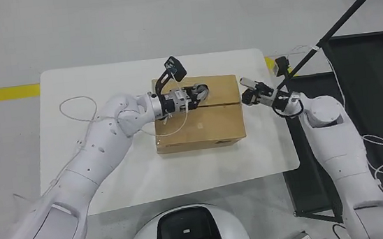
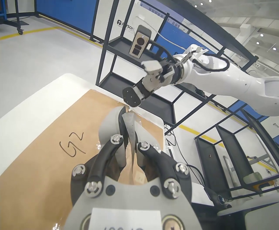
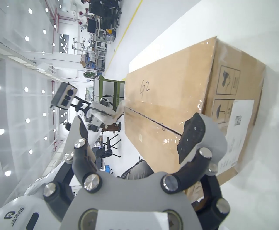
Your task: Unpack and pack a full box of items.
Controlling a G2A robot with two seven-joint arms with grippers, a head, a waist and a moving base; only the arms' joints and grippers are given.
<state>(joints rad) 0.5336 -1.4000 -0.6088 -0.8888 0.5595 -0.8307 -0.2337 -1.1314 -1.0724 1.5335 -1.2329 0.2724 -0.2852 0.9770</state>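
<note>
Box (image 1: 199, 127), left fingers (image 2: 109, 128) pinching apparent tape (image 2: 129, 124) at top seam, right fingers (image 3: 191, 135) spread beside its end

Left arm extended across the table centre, left gripper (image 1: 201, 92) low, fingers pinched nearly together on a thin tape strip (image 2: 129, 124). Right arm bent in from the side, right gripper (image 1: 247, 91) spread wide, facing the left gripper, apart.

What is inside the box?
Nothing inside shows: the box is closed along its top seam, so whatever it holds is covered. On top, the left gripper is shut on a thin strip, likely tape, at that seam.
</note>
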